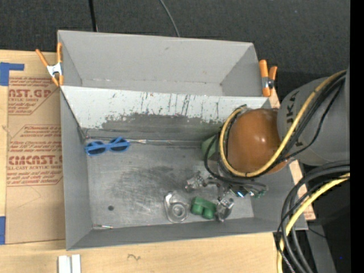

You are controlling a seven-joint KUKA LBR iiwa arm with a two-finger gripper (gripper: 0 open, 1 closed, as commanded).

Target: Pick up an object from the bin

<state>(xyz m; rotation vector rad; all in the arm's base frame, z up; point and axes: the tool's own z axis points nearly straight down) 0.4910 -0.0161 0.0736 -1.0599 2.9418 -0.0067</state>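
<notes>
The gripper (211,192) is low at four o'clock in the grey bin (131,178), fingers spread and empty. A small green block (202,207) lies just beside it at five o'clock. Nothing is lifted yet; the grasp and the lift are likely still to come.

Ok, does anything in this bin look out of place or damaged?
Nothing looks spilled or broken. The blue plastic piece lies alone by the back wall, at the left, apart from the green piece and clear ring beside the hand.
</notes>
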